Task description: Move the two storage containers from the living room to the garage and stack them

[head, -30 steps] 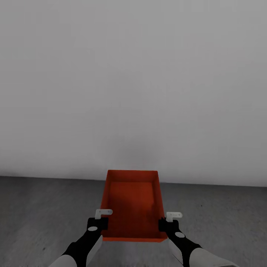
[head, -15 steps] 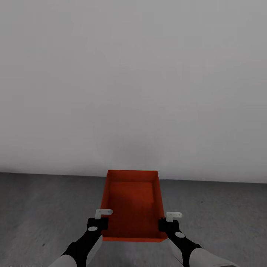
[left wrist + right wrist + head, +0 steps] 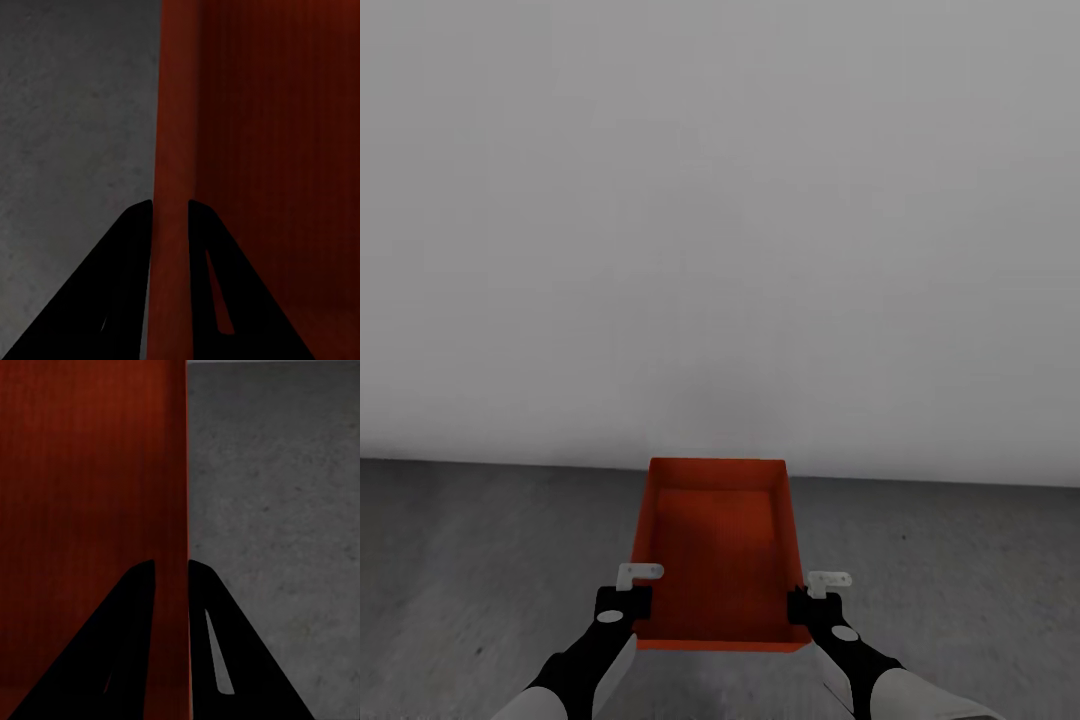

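Bare garage-like room, rough dark grey concrete floor (image 3: 480, 560), plain white-grey wall (image 3: 720, 220) meeting it, nothing homely on show

Lighting flat, diffuse, no clear source. Wall (image 3: 720, 220) evenly pale grey, dimmer just above the container. Concrete floor (image 3: 480, 560) mid-grey, softly mottled, no glare. Storage container (image 3: 720, 550) interior dull orange, faint shadow on inner walls. Wrist views darker: jaws pure black silhouettes, container wall (image 3: 255, 150) deep shadowed red. Render slightly soft throughout, no motion blur.
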Motion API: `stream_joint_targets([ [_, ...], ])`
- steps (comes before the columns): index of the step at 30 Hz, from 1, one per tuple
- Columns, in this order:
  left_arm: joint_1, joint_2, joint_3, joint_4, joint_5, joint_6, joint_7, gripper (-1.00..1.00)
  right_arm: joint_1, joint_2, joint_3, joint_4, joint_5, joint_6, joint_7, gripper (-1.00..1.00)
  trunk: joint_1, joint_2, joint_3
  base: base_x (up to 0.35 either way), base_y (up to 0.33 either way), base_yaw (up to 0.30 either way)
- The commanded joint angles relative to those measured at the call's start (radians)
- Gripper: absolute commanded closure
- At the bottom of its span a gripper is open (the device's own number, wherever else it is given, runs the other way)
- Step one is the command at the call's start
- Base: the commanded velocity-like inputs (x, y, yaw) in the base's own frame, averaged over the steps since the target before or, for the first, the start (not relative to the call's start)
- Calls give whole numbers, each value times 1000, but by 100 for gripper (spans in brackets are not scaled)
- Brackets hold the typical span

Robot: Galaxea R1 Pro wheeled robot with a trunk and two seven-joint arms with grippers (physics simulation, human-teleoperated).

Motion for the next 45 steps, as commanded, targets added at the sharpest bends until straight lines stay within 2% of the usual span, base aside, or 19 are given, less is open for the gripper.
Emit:
stream_joint_targets([
  [1,-1,2,25,-1,96,7,14,100,-1,-8,-7,-3,-3,-9,1,100,0,0,-2,0,0,0],
  [45,-1,2,26,-2,96,7,14,100,-1,-8,-7,-3,-3,-9,2,100,0,0,-72,0,0,0],
])
